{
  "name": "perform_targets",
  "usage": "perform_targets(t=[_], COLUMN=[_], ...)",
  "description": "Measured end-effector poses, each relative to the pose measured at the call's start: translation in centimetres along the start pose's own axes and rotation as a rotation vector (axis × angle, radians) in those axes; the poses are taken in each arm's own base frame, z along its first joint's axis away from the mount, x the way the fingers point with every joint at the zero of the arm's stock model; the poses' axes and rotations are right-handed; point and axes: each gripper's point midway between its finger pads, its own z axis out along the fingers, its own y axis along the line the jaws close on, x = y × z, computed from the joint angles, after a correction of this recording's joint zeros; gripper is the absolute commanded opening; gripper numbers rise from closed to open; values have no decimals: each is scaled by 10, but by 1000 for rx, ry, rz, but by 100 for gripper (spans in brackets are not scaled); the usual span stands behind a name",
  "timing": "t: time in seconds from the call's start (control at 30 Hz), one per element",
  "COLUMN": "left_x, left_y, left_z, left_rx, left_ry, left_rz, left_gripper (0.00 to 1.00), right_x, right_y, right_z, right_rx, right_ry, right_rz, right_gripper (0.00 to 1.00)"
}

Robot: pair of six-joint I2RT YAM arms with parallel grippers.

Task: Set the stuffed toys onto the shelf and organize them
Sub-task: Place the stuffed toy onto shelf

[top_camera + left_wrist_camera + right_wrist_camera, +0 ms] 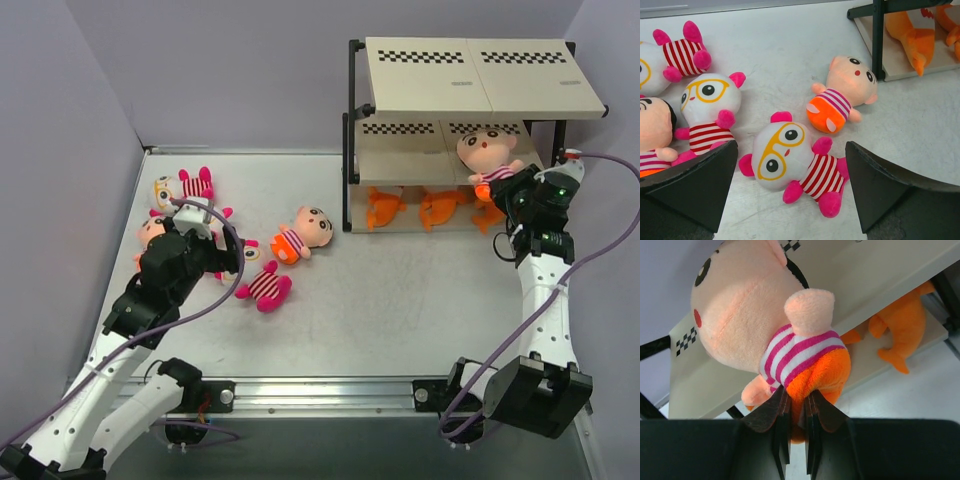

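3 orange sharks point(440, 207) on shelf's point(480, 85) bottom board, right tool point(796, 395) pinching doll point(487, 150)

Bright, even light; soft shadows; sharp

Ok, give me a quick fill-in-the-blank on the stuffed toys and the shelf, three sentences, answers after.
1. The right gripper is shut on a peach-headed doll, pinching its ____ lower body.
2. Three orange sharks lie on the ____ tier of the shelf.
3. The left gripper, open, hangs over a pink-limbed toy wearing ____-rimmed glasses.
Answers: orange; bottom; yellow.
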Motion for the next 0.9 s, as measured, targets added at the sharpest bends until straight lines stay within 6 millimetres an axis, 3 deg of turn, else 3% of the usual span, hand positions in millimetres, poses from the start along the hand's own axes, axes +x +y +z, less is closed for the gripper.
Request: perform_targets(t=[0.23, 0.63, 0.9], left_x=[2, 12, 25], left_y=[1, -1, -3], left_z=[-5, -2, 7], left_rx=[-19, -34, -36], left_ry=[-3, 23, 71], left_rz=[34, 77, 108], left_gripper=[97, 97, 97], right_x=[-22, -40, -56], right_y=[-27, -38, -47], right_z=[22, 58, 72], right_rx=[46, 0, -4], right_ry=[-28, -46, -67], right_rz=[25, 3, 6], right_gripper=[3, 13, 19])
